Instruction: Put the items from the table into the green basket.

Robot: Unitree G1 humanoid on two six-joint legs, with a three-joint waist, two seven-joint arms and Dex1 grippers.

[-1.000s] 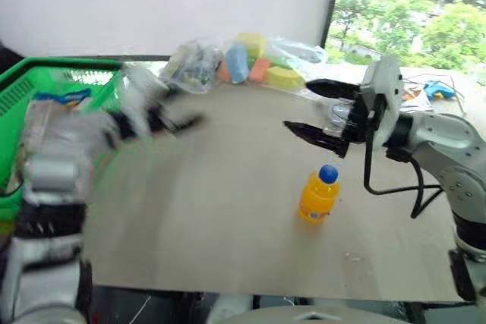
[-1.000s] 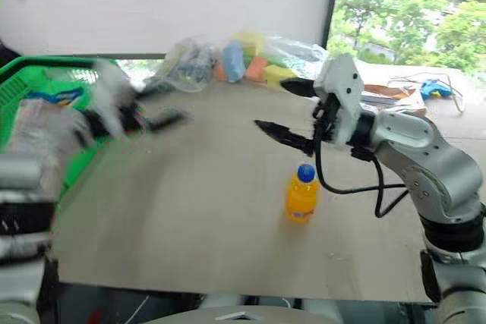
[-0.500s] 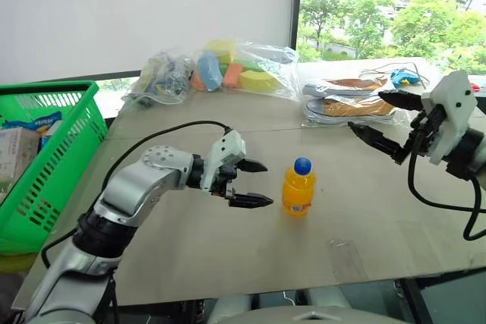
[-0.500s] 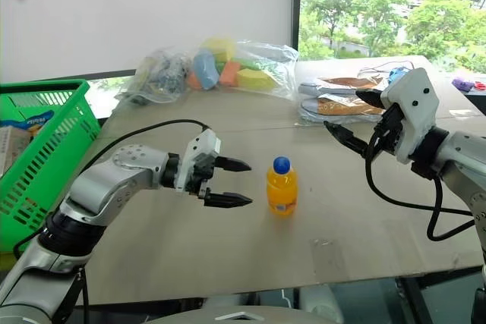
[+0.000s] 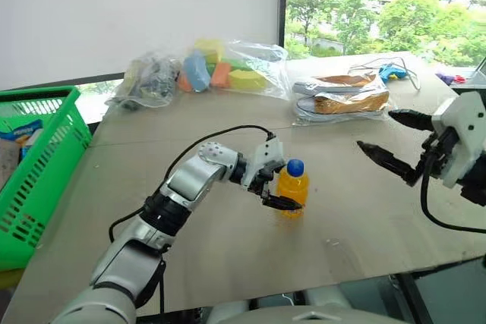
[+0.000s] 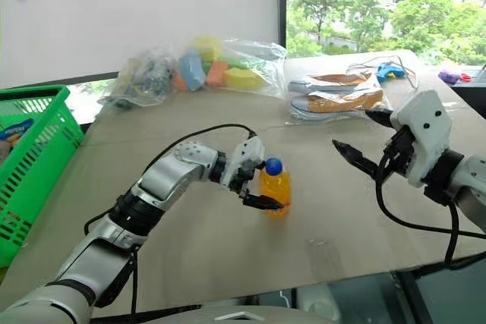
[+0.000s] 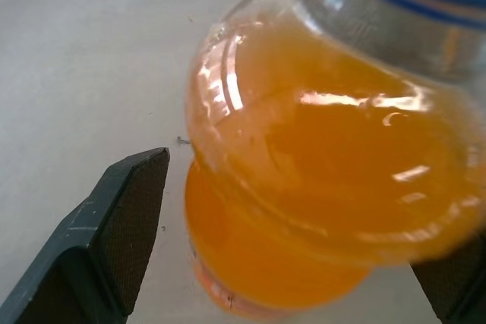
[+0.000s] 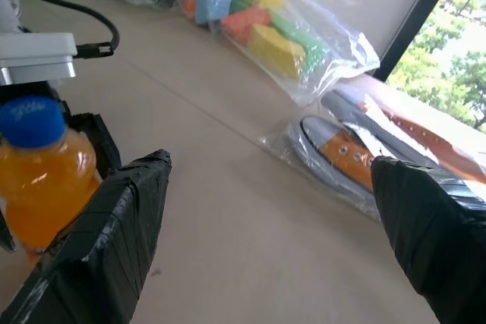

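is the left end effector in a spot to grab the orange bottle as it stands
Likely yes: the left end effector already has its fingers either side of the upright orange bottle, with nothing between them. The grip is not yet closed.

The two head cameras looked forward and down over the table from side by side, sharing nearly the same scene. The left wrist camera sat very close to the orange bottle, apparently facing its side. The right wrist camera looked across the tabletop from farther off and caught the same bottle along with the left gripper.
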